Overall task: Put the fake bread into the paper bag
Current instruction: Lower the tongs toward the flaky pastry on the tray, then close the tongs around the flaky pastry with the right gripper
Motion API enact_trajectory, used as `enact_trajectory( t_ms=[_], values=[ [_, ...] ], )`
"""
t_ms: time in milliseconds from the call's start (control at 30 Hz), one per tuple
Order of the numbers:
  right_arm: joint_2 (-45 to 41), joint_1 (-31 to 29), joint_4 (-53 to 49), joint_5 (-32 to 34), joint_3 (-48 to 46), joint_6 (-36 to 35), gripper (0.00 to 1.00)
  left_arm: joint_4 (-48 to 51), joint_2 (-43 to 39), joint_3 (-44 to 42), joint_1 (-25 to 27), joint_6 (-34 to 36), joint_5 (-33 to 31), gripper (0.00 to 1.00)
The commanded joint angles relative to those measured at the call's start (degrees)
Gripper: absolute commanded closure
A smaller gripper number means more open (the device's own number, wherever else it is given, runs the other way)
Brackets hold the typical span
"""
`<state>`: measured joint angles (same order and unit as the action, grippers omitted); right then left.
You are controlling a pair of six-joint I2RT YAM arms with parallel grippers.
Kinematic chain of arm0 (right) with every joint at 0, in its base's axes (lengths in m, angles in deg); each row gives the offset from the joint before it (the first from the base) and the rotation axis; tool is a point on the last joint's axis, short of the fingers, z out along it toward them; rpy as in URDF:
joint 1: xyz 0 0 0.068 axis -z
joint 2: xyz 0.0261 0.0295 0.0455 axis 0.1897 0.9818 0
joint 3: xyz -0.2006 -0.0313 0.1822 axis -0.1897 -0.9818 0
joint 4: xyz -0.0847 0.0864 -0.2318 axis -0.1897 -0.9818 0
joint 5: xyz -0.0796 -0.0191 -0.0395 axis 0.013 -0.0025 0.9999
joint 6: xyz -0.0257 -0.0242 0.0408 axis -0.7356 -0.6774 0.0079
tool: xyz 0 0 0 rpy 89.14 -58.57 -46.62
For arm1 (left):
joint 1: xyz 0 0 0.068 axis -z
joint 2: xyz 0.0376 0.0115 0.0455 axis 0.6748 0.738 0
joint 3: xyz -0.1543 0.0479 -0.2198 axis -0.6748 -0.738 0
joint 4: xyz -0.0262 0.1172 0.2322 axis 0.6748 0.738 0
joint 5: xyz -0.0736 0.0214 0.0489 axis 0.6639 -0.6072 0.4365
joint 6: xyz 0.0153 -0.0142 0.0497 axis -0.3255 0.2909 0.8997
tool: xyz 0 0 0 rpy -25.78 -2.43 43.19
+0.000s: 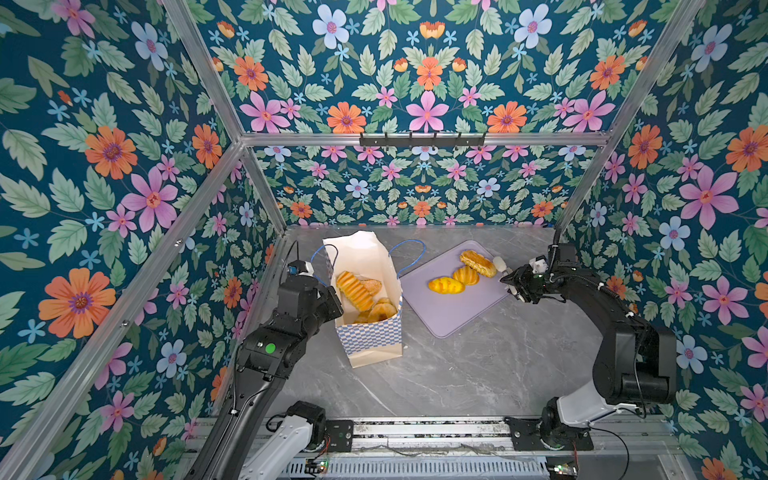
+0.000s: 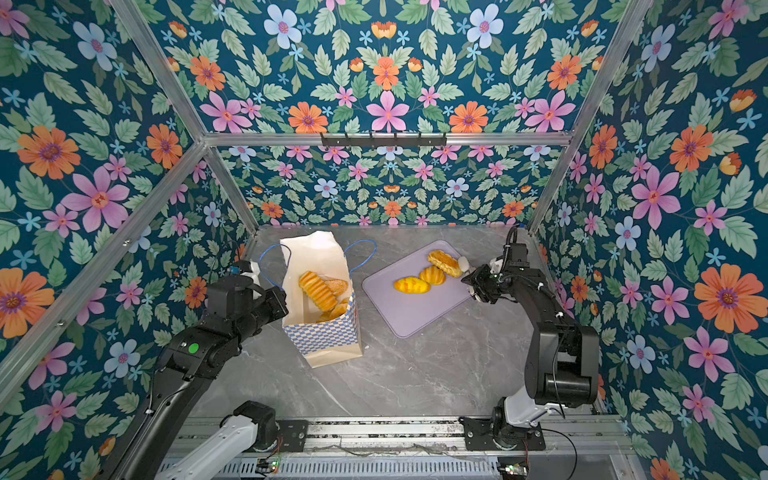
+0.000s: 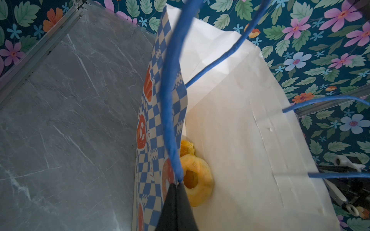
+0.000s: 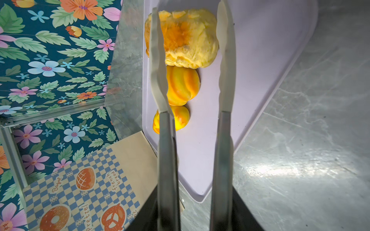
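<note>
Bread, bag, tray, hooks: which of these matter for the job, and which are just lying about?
Part of the job:
- three bread pieces on the tray
- bread in the bag
- paper bag
- lavender tray, under the loose bread

Just lying about:
- black hook rack on the back wall

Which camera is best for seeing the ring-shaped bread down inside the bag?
The left wrist view: the ring-shaped bread lies close and plain, its hole showing, inside the paper bag. In both top views it is partly hidden by the bag's edge. The right wrist view shows only the bag's outside.
</note>
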<state>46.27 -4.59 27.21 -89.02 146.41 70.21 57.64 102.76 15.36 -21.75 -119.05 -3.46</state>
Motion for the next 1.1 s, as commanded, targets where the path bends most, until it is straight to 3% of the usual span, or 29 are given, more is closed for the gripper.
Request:
enact_trajectory(
  t_ms=[0, 700, 1067],
  values=[
    [1.11, 0.02, 2.37, -1.59, 0.5, 0.18, 0.56, -0.52, 0.23, 0.21, -0.03, 0.56, -0.34, 0.96],
    [7.02, -0.15, 8.91, -8.22, -1.26, 1.73, 0.53, -0.8, 1.95, 1.27, -0.03, 0.73, -0.09, 0.97],
    [8.86, -0.33, 11.67, -8.85, -2.04, 3.49, 0.56, -0.42, 1.64, 1.31, -0.03, 0.64, -0.33, 0.97]
  ],
)
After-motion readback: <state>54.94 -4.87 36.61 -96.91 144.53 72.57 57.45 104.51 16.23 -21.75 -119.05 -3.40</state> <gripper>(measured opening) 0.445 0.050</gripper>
